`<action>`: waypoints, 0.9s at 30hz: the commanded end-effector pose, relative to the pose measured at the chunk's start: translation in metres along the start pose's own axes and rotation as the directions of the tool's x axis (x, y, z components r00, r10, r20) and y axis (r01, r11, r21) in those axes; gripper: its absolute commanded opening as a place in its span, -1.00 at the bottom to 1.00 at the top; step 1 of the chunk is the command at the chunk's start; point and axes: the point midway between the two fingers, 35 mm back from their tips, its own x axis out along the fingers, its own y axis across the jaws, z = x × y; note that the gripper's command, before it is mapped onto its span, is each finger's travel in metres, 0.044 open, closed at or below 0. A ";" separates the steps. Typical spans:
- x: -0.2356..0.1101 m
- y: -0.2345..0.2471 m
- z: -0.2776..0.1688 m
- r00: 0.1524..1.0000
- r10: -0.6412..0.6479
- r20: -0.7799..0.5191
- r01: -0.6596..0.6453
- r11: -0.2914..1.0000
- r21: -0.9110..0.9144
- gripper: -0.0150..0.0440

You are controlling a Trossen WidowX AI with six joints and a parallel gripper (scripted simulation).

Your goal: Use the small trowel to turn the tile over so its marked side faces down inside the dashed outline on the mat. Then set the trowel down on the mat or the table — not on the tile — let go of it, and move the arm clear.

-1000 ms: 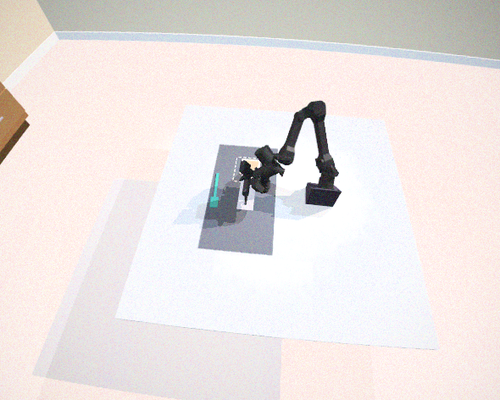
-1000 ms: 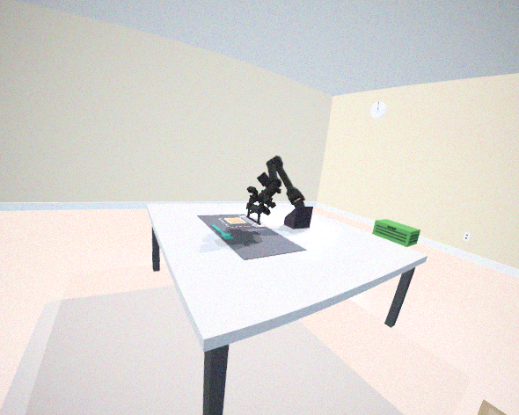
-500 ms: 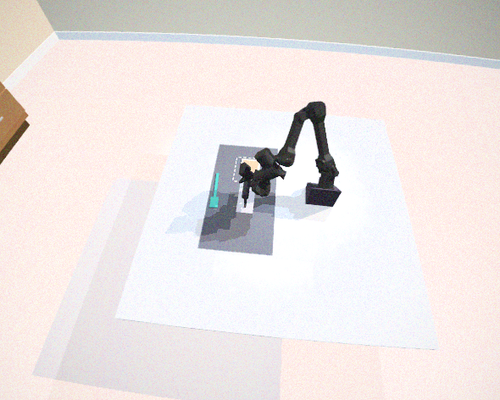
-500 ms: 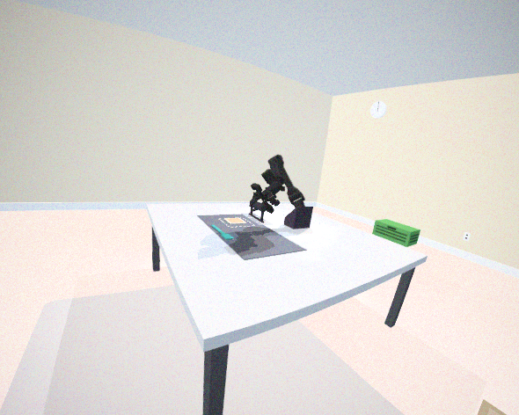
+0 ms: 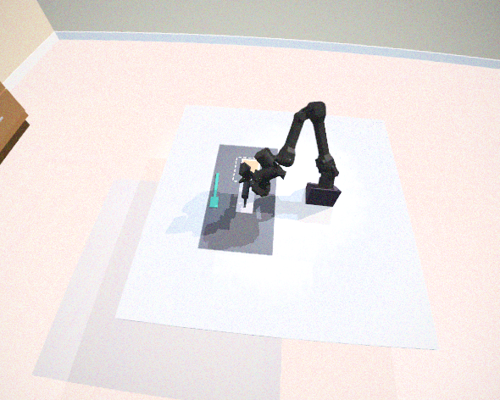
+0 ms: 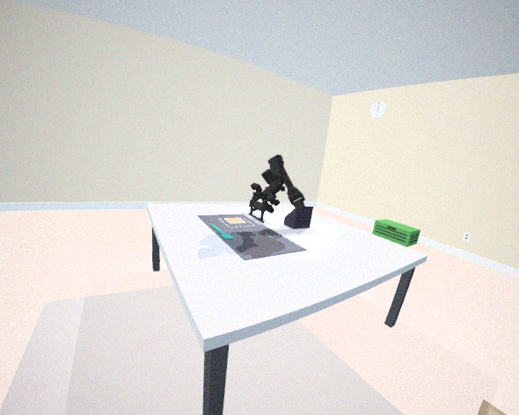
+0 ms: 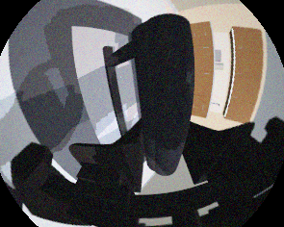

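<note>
My gripper (image 5: 247, 184) (image 6: 259, 205) (image 7: 157, 119) is shut on the black handle of the trowel (image 5: 248, 209) (image 7: 89, 53). The trowel's pale rectangular blade is held above the mat, beside the outline, and looks almost edge-on in the exterior view. The tile (image 5: 251, 163) (image 6: 235, 220) lies flat, apart from the trowel, with a plain orange face up; no mark shows on it. In the exterior view it lies inside the dashed outline (image 5: 235, 168) (image 6: 223, 222). The arm hides part of both in the top view. The wrist view does not show the tile.
A teal tool (image 5: 213, 202) (image 6: 226, 236) with a long handle and square end lies along the left side of the dark mat (image 5: 241, 241) (image 6: 287, 248). The arm's base (image 5: 323, 194) (image 6: 298, 217) stands right of the mat on the white table (image 5: 328, 301) (image 6: 268, 285).
</note>
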 end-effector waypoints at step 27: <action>0.000 0.001 0.000 1.000 0.003 0.000 -0.003 1.000 -0.001 -0.49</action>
